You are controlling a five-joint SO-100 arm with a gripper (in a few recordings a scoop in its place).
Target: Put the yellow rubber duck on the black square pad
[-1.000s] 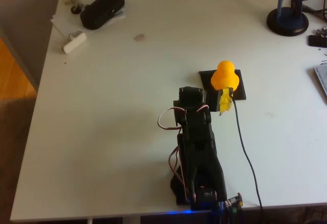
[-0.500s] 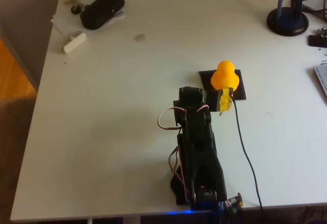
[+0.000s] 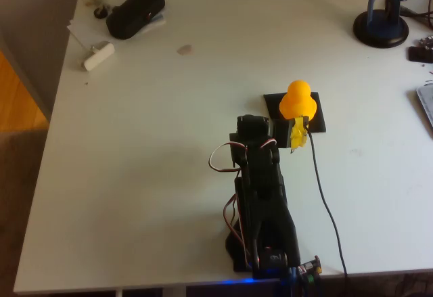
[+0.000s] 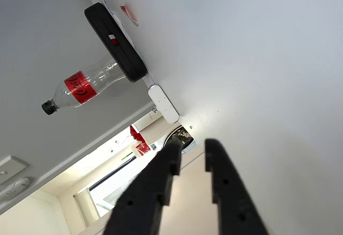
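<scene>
Duck (image 3: 298, 101) sits upright on the pad (image 3: 318, 118), right of centre on the tabletop (image 3: 149, 141) in the overhead view. Claw (image 4: 188, 156) holds nothing, fingers narrowly apart, just beside the pad's near edge. Judgement: placement looks done; arm still stretched out beside the duck.

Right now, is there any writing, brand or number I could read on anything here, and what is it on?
Black script on the red label of the clear plastic bottle: looks like the Coca-Cola logo, too small to read letter by letter.
Small red-and-white tag on the bulky black oblong pouch: too blurred to read.
Nothing else readable.
</scene>
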